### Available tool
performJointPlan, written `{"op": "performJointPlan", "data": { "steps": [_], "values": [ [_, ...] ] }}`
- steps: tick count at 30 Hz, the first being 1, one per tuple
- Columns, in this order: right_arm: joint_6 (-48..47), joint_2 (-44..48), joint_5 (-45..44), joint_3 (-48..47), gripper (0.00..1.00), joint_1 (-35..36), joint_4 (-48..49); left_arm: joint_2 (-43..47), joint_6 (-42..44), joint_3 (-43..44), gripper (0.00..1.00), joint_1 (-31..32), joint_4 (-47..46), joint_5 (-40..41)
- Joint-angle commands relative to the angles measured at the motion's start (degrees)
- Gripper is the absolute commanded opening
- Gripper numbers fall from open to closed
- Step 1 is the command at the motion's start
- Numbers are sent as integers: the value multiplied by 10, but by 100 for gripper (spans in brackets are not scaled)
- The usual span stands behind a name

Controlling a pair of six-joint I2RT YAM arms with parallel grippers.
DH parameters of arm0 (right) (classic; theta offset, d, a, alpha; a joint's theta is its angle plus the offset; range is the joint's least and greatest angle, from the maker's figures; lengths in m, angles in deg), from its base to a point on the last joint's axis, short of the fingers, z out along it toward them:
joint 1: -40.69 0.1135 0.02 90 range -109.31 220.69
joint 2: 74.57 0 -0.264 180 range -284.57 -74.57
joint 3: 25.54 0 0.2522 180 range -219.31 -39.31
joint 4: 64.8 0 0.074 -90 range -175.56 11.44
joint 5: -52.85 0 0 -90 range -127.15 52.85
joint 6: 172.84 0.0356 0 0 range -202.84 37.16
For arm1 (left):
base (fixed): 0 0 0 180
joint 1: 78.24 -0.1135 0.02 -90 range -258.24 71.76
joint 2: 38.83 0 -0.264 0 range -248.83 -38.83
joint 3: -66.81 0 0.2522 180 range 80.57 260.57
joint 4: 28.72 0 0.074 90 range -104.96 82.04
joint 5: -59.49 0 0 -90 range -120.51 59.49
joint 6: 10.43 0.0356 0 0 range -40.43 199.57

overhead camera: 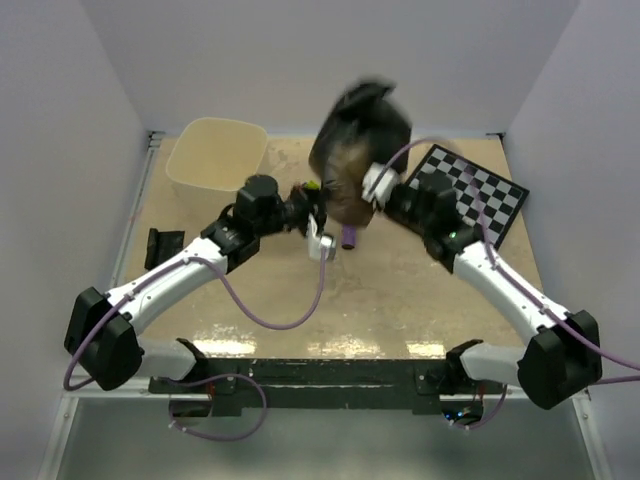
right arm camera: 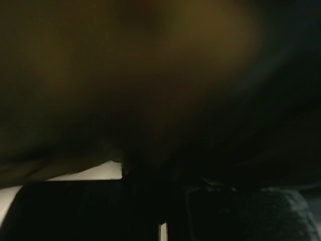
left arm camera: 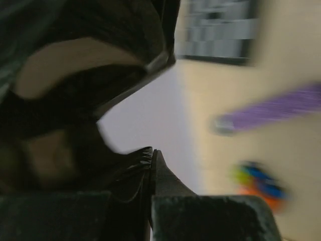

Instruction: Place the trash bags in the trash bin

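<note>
- The trash bag [overhead camera: 352, 150], a dark, glossy bundle of film, hangs in the air above the middle of the desk's [overhead camera: 400, 290] far edge. It is held up between the two arms, and its top is blurred.
- The left end effector [overhead camera: 316, 205] is clenched on the bag's lower left side. In the left wrist view its fingers [left arm camera: 159, 175] meet tip to tip, with crinkled dark film [left arm camera: 75, 75] bunched up against them.
- The right end effector [overhead camera: 375, 190] is also clenched, pressed into the bag's right side. In the right wrist view the brown-black film [right arm camera: 150, 75] fills nearly the whole frame, and it is too dark to make out the fingertips.
- The trash bin [overhead camera: 205, 182], a cream tub with its mouth open upward, stands at the far left corner of the desk. It is to the left of the bag and apart from it.
- A purple cylinder [overhead camera: 349, 238] lies on the desk below the bag, near the left end effector. It shows as a blurred purple streak [left arm camera: 281, 108] in the left wrist view.
- A chequered board [overhead camera: 480, 195] lies flat near the far right corner, partly under the right arm.
- A small black object [overhead camera: 163, 245] sits near the left edge.
- A small colourful item [left arm camera: 258, 181] shows blurred on the desk; what it is cannot be told.
</note>
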Motion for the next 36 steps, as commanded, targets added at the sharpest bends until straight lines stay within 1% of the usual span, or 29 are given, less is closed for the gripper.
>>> {"op": "performJointPlan", "data": {
  "steps": [1,3,4,5,7,9,11,13,16,18,19,20,21,22,24,25,26,27,28,30,31,32,34,35,36],
  "values": [
    [-27,281,172,123,0,6,-357,118,-19,-27,0,-3,474,-174],
    [-59,376,179,124,0,7,-352,160,-167,-58,0,-3,369,-182],
    [-52,388,180,119,0,7,-348,173,-229,-73,0,-3,310,-181],
    [-40,383,177,110,0,7,-351,177,-272,-81,0,-2,253,-175],
    [-19,330,168,91,0,7,-375,173,-373,-88,0,-2,199,-140],
    [33,284,154,69,0,7,-379,161,-480,-79,0,-3,176,-88],
    [73,254,137,55,0,7,-368,155,-546,-69,0,-4,171,-41],
    [127,244,103,58,0,6,-327,154,-597,-65,0,-4,161,3],
    [182,228,25,80,0,6,-226,133,-652,-51,0,-9,141,78],
    [173,180,-25,67,0,6,-160,86,-658,-3,0,-20,143,135],
    [165,141,-56,48,0,6,-125,66,-654,31,0,-32,147,148],
    [150,101,-83,21,0,6,-90,40,-643,66,0,-45,154,162],
    [132,51,-108,-18,0,2,-62,-3,-628,114,0,-61,160,173],
    [115,-2,-110,-62,0,-4,-31,-36,-616,161,0,-82,162,190],
    [84,-98,-144,-193,0,-20,21,-97,-580,277,0,-111,153,217],
    [72,-139,-153,-259,0,-24,46,-124,-553,331,0,-115,141,232],
    [61,-182,-160,-338,0,-27,75,-152,-516,391,0,-116,126,266],
    [58,-231,-163,-406,0,-29,108,-175,-484,445,0,-116,69,277],
    [59,-254,-161,-480,0,-30,138,-191,-461,488,0,-116,29,277],
    [63,-285,-156,-584,0,-30,251,-218,-417,567,0,-113,-87,262],
    [67,-288,-144,-619,0,-28,307,-228,-398,600,0,-107,-146,251],
    [85,-284,-131,-637,0,-26,374,-234,-377,621,0,-99,-224,240],
    [95,-260,-53,-630,0,-19,471,-237,-316,625,0,-76,-385,193],
    [75,-242,-26,-609,0,-10,513,-240,-283,623,0,-63,-451,165],
    [51,-223,1,-556,0,3,539,-248,-241,623,0,-44,-494,136]
  ]
}}
